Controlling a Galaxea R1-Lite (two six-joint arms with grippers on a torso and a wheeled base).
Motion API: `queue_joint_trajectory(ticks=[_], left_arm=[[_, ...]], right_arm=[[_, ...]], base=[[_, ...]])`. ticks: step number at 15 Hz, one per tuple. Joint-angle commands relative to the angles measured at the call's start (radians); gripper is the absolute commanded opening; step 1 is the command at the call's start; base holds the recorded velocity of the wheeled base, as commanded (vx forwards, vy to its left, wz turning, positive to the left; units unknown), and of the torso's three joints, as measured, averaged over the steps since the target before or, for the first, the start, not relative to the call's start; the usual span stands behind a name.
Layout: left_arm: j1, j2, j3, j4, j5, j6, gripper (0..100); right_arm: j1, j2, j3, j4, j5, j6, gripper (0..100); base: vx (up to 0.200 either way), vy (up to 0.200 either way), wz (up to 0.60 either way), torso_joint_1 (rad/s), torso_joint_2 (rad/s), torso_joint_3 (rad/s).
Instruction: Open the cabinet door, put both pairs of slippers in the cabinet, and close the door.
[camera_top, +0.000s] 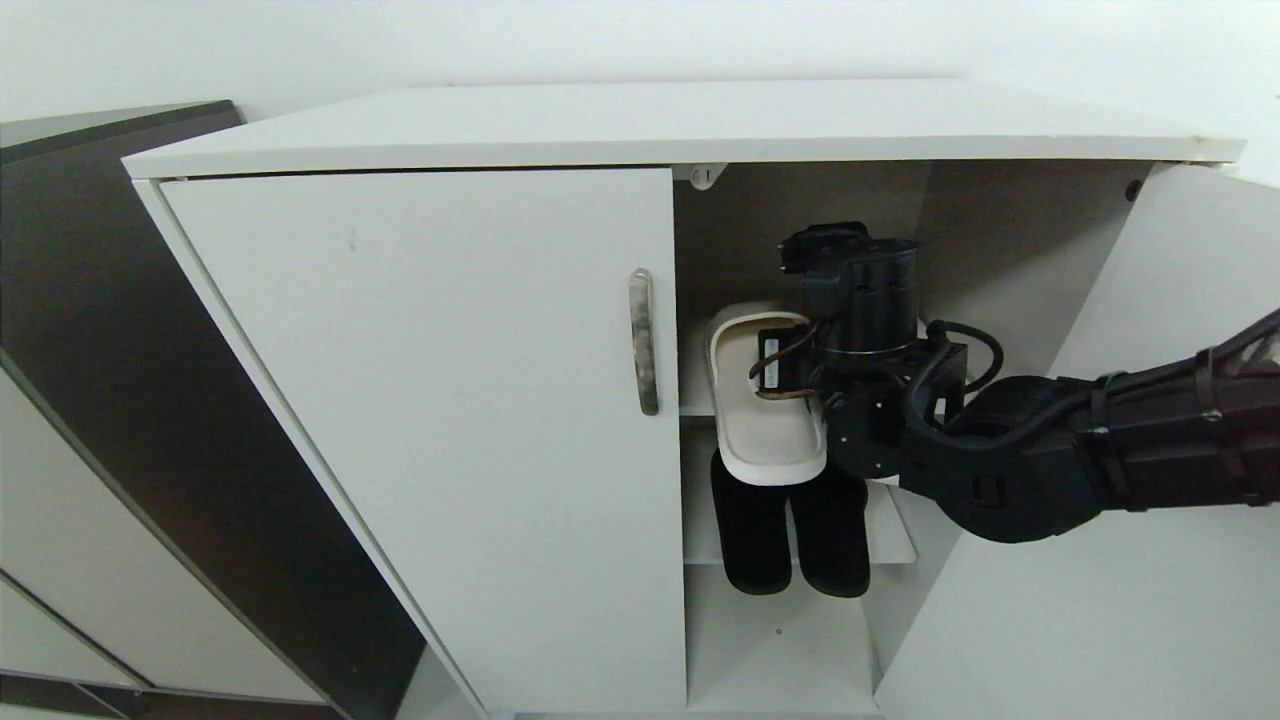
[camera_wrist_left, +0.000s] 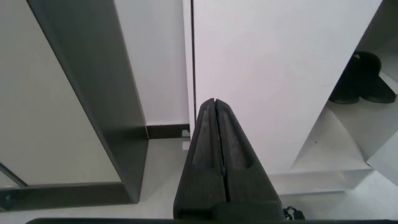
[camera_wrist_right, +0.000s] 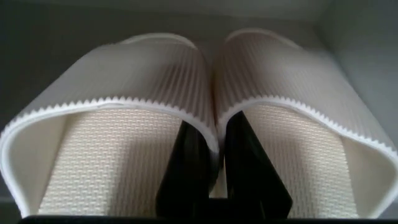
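Pinching slippers' (camera_wrist_right: 124, 87) inner walls: R gripper (camera_wrist_right: 214, 143)

A plain white wall (camera_top: 600, 40) runs across the back of the room. At the left of the head view stands a wide, dark brown, flat matte panel (camera_top: 130, 380), its top edge meeting the wall. Pale off-white flat panels (camera_top: 50, 500) adjoin it at the lower left. The left wrist camera shows a pale smooth floor (camera_wrist_left: 158, 165) meeting a dark skirting board (camera_wrist_left: 166, 131) along the foot of the wall.
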Motion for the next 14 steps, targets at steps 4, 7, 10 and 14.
queue_joint_trajectory(ticks=[4,7,10,14], left_arm=[[0.000,0.000,0.000,0.000,0.000,-0.001,0],[0.000,0.000,0.000,0.000,0.000,-0.002,0],[0.000,0.000,0.000,0.000,0.002,-0.002,0],[0.000,0.000,0.000,0.000,0.000,-0.002,0]], right_arm=[[-0.034,0.109,-0.141,0.003,0.001,-0.028,0],[-0.054,0.152,-0.250,0.071,0.003,-0.030,0],[-0.062,0.181,-0.301,0.075,0.001,-0.030,0],[-0.067,0.190,-0.301,0.075,0.003,-0.031,0]], base=[[0.000,0.000,0.00,0.000,0.00,0.000],[0.000,0.000,0.00,0.000,0.00,0.000],[0.000,0.000,0.00,0.000,0.00,0.000],[0.000,0.000,0.00,0.000,0.00,0.000]])
